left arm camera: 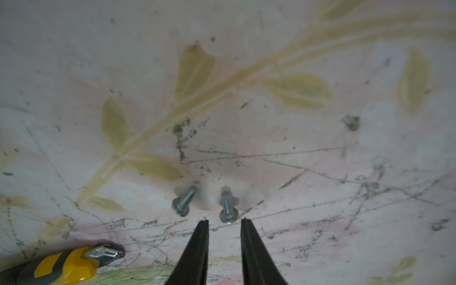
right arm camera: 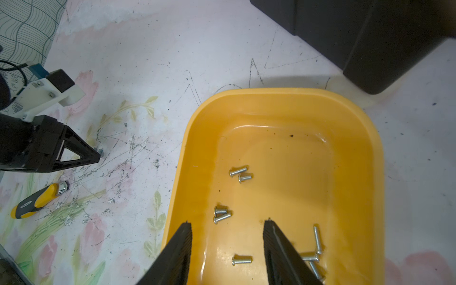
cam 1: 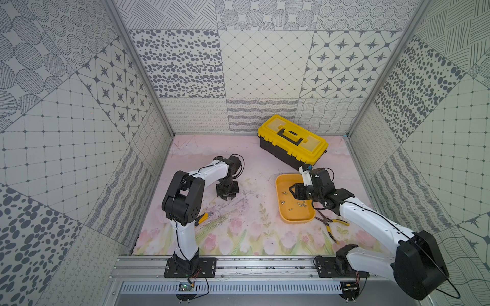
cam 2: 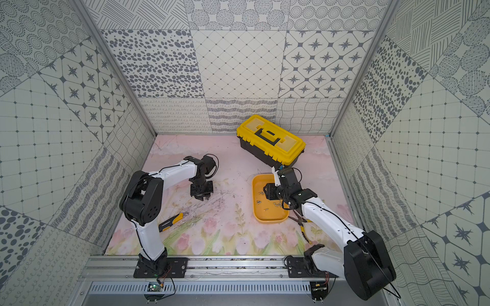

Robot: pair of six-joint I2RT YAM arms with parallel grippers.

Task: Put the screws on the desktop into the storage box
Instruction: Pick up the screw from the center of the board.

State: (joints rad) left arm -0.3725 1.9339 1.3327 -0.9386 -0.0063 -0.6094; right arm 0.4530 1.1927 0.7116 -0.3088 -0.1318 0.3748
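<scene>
Hiding behind one finger (right arm camera: 281,251) of the right gripper (right arm camera: 228,221), several of the small silver metal screws (right arm camera: 238,171) inside the shallow orange-yellow plastic storage box (right arm camera: 271,92) are showing only in part. Two loose screws (left arm camera: 183,202) are lying on the pale pink flower-printed desktop (left arm camera: 296,148), too small to make out in both top views.

The left arm is bending over, the left gripper (left arm camera: 224,219) pointing down, jaws narrowly apart and gripping nothing. One loose screw's head is sitting just ahead of the tips, the other just beside it. The right arm is reaching out, its gripper tilting over the box, jaws wide and empty.

Bare scuffed desktop is lying open ahead of the left gripper. A yellow-and-grey-handled tool (left arm camera: 66,266) is lying to one side, cut off by the frame. The box rim is curving ahead of the right gripper, with the black-and-yellow toolbox (cam 1: 291,143) beyond.
</scene>
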